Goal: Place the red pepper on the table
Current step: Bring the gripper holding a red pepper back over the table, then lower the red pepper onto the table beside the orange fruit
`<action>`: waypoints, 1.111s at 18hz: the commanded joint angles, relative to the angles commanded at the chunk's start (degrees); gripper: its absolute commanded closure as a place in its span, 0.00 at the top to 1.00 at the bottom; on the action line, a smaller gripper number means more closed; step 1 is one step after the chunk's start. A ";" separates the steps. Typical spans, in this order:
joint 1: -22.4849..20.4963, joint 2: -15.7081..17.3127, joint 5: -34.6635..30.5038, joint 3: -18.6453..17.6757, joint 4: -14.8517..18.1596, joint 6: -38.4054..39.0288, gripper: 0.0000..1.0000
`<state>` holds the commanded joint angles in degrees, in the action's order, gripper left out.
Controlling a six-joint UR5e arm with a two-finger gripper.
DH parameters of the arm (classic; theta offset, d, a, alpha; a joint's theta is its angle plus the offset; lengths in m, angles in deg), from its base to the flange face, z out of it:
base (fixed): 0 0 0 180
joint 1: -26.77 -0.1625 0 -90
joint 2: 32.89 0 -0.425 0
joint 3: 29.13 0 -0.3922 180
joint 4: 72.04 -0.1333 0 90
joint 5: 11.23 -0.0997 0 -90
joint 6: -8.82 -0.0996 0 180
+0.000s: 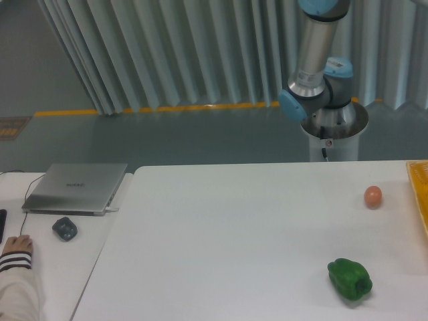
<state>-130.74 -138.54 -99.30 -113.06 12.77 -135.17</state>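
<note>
The red pepper is out of view. The white table (227,234) fills the lower part of the camera view. The robot arm (317,60) rises from its base behind the table's far edge and leaves the frame at the top. The gripper is not in view.
A green bell pepper (350,279) lies at the front right of the table. A small orange-brown egg-shaped thing (373,196) sits at the right. A yellow object's edge (420,194) shows at the far right. The adjoining desk holds a closed laptop (75,187), a mouse (65,229) and a person's hand (17,246).
</note>
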 joint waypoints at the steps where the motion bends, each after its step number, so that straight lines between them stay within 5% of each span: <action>1: 0.71 0.70 1.40 -0.26 0.78 3.08 0.49; 9: 9.93 2.64 7.22 -2.29 1.41 30.67 0.49; 13: 15.64 2.64 6.78 -5.53 -6.04 45.52 0.45; 20: 23.92 -0.52 -6.40 -10.63 -12.21 54.07 0.46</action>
<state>-106.82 -139.06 -105.70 -123.70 0.56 -81.10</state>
